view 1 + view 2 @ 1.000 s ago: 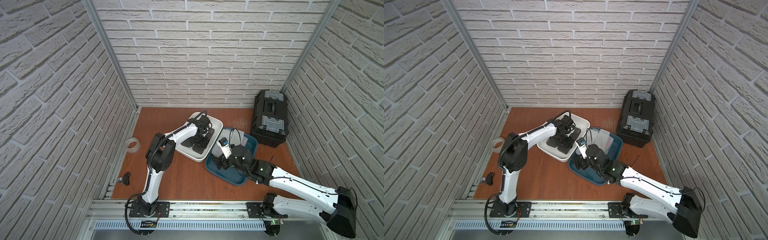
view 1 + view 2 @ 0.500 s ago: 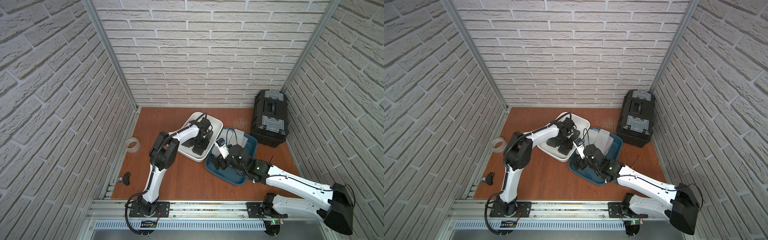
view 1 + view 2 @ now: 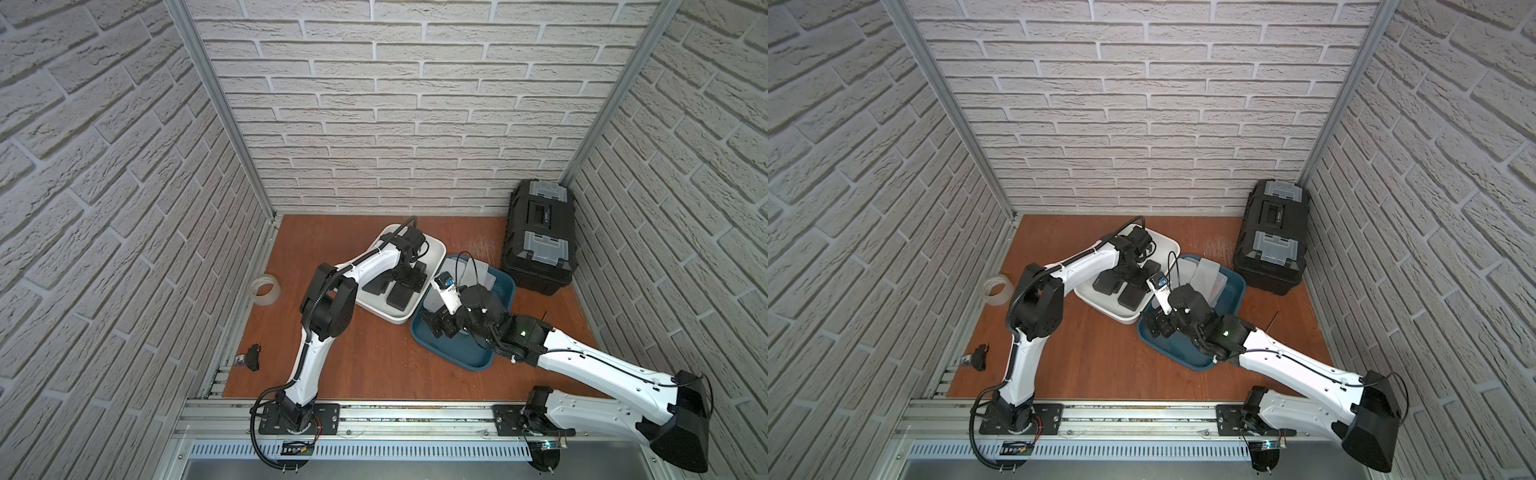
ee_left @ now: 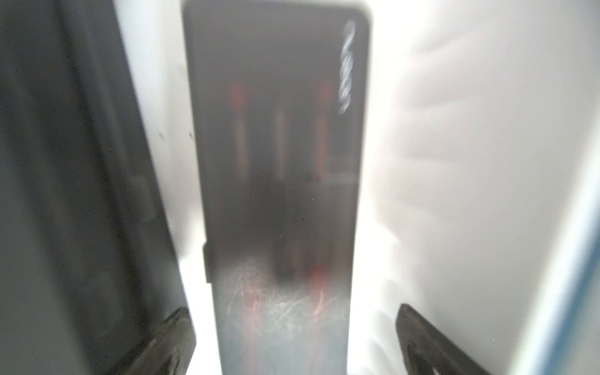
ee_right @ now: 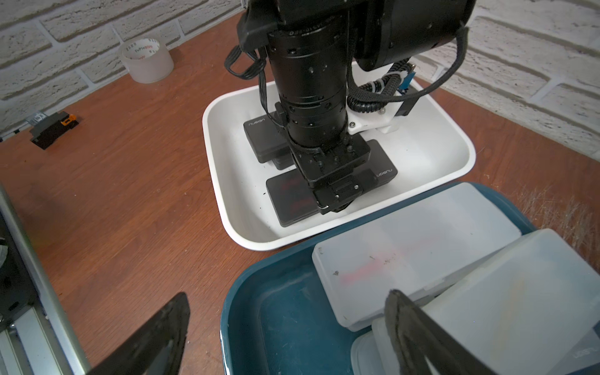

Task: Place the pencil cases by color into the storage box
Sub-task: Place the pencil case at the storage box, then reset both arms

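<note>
Done: black pencil cases (image 3: pixel 401 296) are laid in white tray (image 3: pixel 384 312); frosted cases (image 5: pixel 415 246) are stacked in blue tray (image 3: pixel 465 357).
Left: prob. little; no loose case is seen on tabletop (image 3: pixel 365 365).
L fingers (image 4: pixel 165 344): spread wide, either side of a black case (image 4: pixel 279 146), nothing gripped.
R fingers (image 5: pixel 156 334): spread, empty, over blue tray's edge.
Views: logo & red contents are shown by wrist cams only; toolbox (image 3: pixel 538 237) by top views.

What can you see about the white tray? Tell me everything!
The white tray is a shallow, smooth, plastic-looking rectangle with rounded corners and a raised rim. It sits flat on the brown wooden table, turned at an angle, right beside the blue tray, seeming to touch it. Several black pencil cases lie inside, some overlapping. The left gripper hangs open over one of them.
</note>
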Robot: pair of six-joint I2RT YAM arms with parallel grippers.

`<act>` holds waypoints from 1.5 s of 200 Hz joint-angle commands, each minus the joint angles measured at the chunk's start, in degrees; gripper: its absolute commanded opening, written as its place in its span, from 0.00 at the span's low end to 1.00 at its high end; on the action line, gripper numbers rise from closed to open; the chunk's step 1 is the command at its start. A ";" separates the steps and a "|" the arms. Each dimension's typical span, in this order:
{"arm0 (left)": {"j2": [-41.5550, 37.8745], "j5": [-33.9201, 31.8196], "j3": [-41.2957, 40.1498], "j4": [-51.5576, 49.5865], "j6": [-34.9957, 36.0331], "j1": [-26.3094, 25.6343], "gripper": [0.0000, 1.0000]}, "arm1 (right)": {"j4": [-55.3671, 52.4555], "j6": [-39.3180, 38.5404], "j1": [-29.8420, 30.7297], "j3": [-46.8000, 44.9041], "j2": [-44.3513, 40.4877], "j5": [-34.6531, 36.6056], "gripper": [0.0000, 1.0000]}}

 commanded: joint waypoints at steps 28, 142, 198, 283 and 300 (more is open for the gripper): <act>-5.62 -0.28 6.56 -6.08 3.15 4.57 0.98 | -7.93 1.31 0.35 6.21 -5.39 3.10 0.95; -35.83 8.36 -10.63 4.79 -0.28 25.18 0.98 | -11.07 1.83 -8.22 23.24 10.34 -5.72 0.96; -40.12 1.25 -17.97 8.41 1.89 33.22 0.98 | -14.99 1.42 -18.10 36.92 25.86 -13.00 0.96; -43.09 -1.29 -30.02 21.72 4.43 37.24 0.98 | -4.07 -3.09 -28.59 17.97 6.43 2.46 1.00; -43.93 -1.47 -34.20 26.53 4.11 37.98 0.98 | -2.13 -3.09 -28.82 13.74 3.03 4.74 1.00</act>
